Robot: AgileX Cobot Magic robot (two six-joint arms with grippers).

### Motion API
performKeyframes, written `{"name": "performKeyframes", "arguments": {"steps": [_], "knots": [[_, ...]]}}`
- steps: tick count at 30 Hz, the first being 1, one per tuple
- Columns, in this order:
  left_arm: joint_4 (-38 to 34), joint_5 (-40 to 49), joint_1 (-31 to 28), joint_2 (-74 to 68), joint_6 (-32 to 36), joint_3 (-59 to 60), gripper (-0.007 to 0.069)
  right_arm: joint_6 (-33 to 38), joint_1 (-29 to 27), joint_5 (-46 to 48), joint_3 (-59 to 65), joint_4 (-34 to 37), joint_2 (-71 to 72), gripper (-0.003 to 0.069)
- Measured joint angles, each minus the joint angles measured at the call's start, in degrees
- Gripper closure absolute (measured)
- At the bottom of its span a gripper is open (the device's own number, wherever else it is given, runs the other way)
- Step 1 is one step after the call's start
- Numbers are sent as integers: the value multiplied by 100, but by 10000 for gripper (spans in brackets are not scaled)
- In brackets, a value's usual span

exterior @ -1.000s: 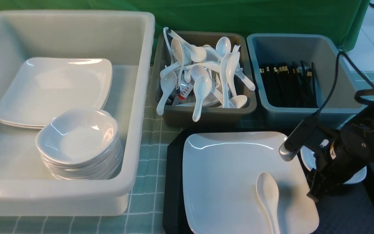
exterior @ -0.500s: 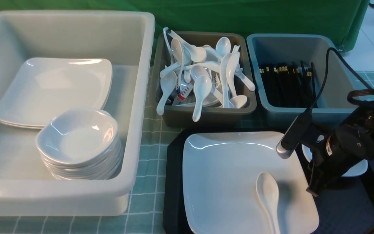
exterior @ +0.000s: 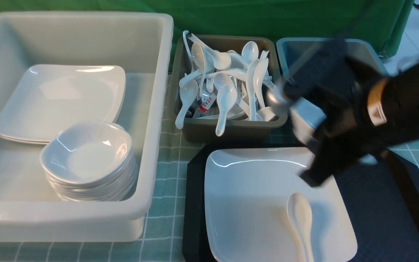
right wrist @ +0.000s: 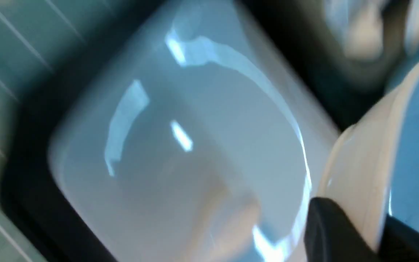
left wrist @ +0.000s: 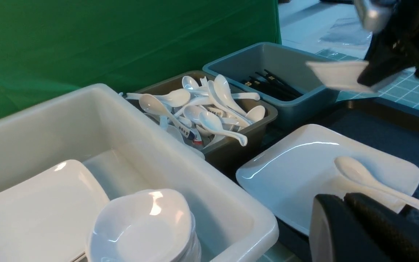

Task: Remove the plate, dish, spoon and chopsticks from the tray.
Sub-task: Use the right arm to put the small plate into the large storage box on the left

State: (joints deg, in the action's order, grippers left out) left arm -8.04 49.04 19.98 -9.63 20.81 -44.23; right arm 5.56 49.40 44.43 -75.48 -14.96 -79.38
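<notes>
We are mid dish step: the fingers of our right gripper clamp the rim of the small glossy white rounded-square dish, aloft over the black rectangular plastic tray, while the left gripper has its fingers together, and next, we judge, the dish needs carrying leftward onto the dish stack in the large white plastic tub.

Lab-style dish-sorting setup, green backdrop, checked tablecloth, tubs of sorted tableware.
</notes>
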Motion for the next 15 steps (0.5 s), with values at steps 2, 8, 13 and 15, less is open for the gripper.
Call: {"name": "performKeyframes", "arguments": {"steps": [2,8,13,15], "knots": [[280,105,0,-5,-189,0,607,117,430,-202,-487,22,-189,599],[1207,881,0,-5,-1004,0,607,972,1538,-748,-2190,57,-1440,599],[1299,1101,0,78,-1212,0,607,1394,1848,-636,-3627,101,-2921,599],[1305,1117,0,189,-1234,0,607,1505,1863,-312,-4378,84,-3688,599]]}}
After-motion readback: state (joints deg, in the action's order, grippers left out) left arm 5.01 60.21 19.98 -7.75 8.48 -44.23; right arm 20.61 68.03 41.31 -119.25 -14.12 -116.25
